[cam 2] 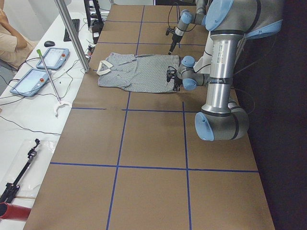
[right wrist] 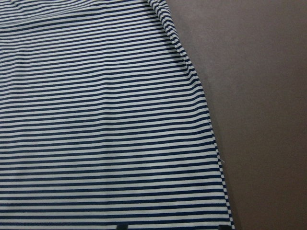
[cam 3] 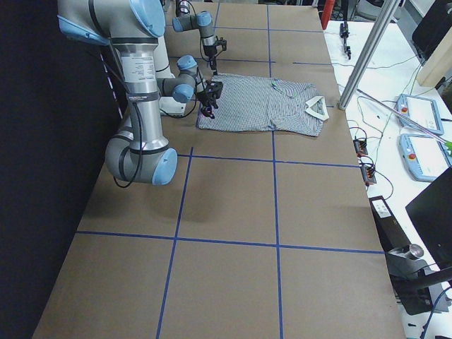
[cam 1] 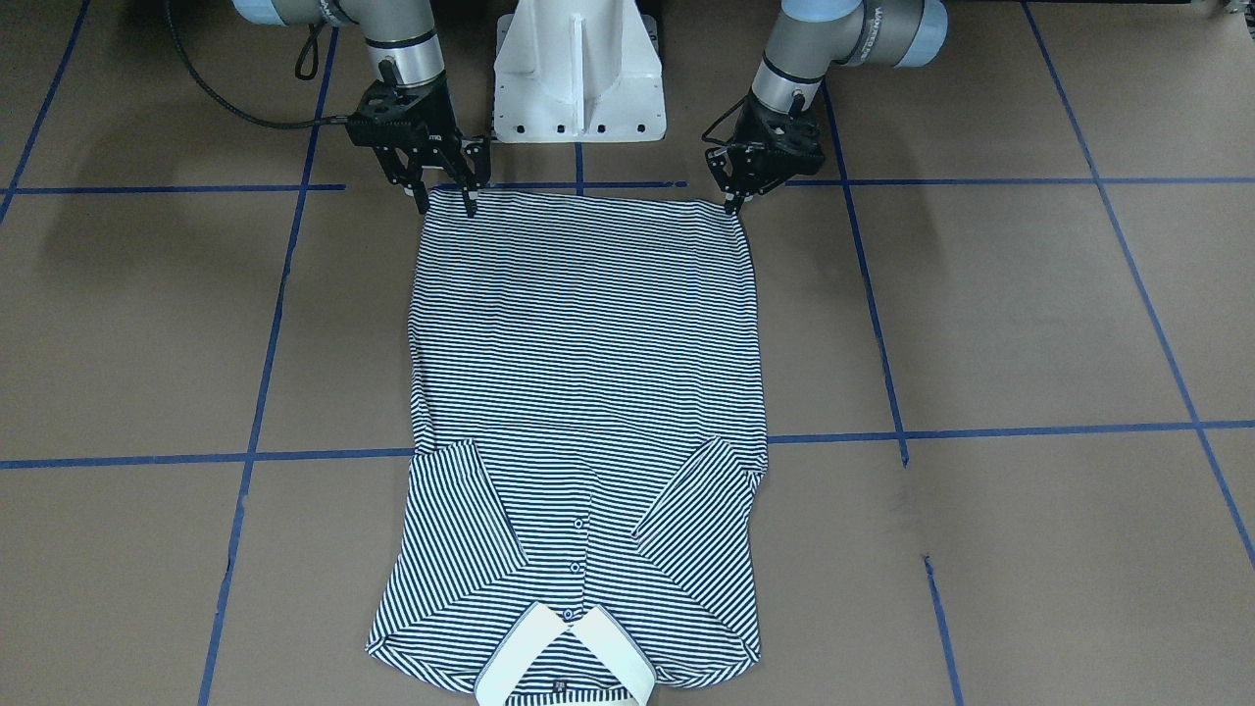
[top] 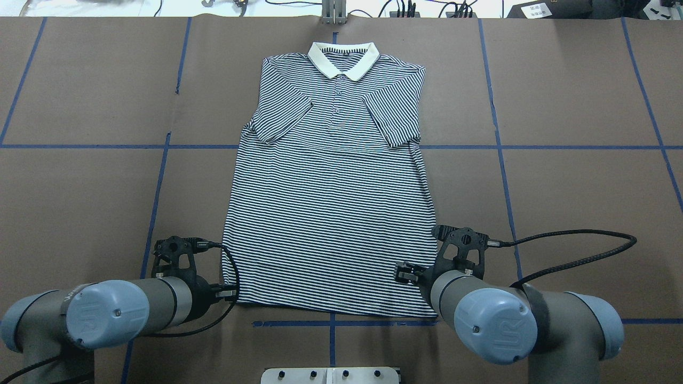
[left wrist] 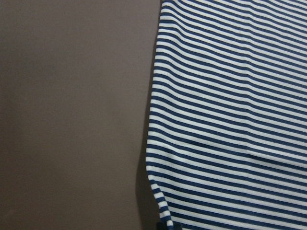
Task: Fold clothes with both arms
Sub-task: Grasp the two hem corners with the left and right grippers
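Right tool (cam 1: 447,204) first: it's released, its two black fingertips (cam 1: 471,204) spread wide and hovering above the hem corner nearest it, and the right wrist view shows both tips far apart at the bottom edge with striped cloth running between them. Over to the left tool (cam 1: 732,204): its fingers are drawn together into one narrow point right on the opposite hem corner, clenched on the edge of the shirt (cam 1: 583,373), and the left wrist view shows a single dark tip at that corner with a soft ripple in the fabric just above it. Both arms, the right arm (cam 1: 392,29) and the left arm (cam 1: 833,39), reach down steeply from either side of the white base (cam 1: 578,69). The shirt lies flat and front up in the middle of the brown bench (cam 1: 1029,314), hem toward the robot, white collar (cam 1: 564,662) at the far end. Both short sleeves are tucked inward over the chest, one sleeve (cam 1: 461,529) on the right arm's side, the other sleeve (cam 1: 701,520) on the left arm's, with the buttons (cam 1: 577,524) showing between them. Blue tape lines (cam 1: 980,180) grid the bench, one passing just behind the hem.
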Controlling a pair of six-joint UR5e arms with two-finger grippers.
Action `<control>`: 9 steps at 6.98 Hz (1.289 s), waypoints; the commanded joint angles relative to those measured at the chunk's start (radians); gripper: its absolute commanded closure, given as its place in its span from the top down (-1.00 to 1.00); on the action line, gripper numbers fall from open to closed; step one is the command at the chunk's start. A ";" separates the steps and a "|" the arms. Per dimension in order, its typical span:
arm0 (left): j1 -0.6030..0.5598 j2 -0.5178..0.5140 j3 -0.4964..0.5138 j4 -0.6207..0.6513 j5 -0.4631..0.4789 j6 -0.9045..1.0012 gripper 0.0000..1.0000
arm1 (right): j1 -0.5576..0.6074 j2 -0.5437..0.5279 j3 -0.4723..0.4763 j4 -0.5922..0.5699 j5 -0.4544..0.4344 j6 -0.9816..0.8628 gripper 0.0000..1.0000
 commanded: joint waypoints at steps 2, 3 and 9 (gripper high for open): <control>0.000 -0.023 0.001 0.000 -0.007 0.004 -1.00 | -0.066 -0.007 -0.013 -0.063 -0.017 0.040 0.18; 0.000 -0.029 -0.001 0.000 -0.006 0.004 -1.00 | -0.074 -0.007 -0.016 -0.063 -0.017 0.040 0.17; 0.000 -0.033 -0.001 0.000 -0.006 0.002 -1.00 | -0.097 -0.025 -0.033 -0.069 -0.045 0.066 -0.28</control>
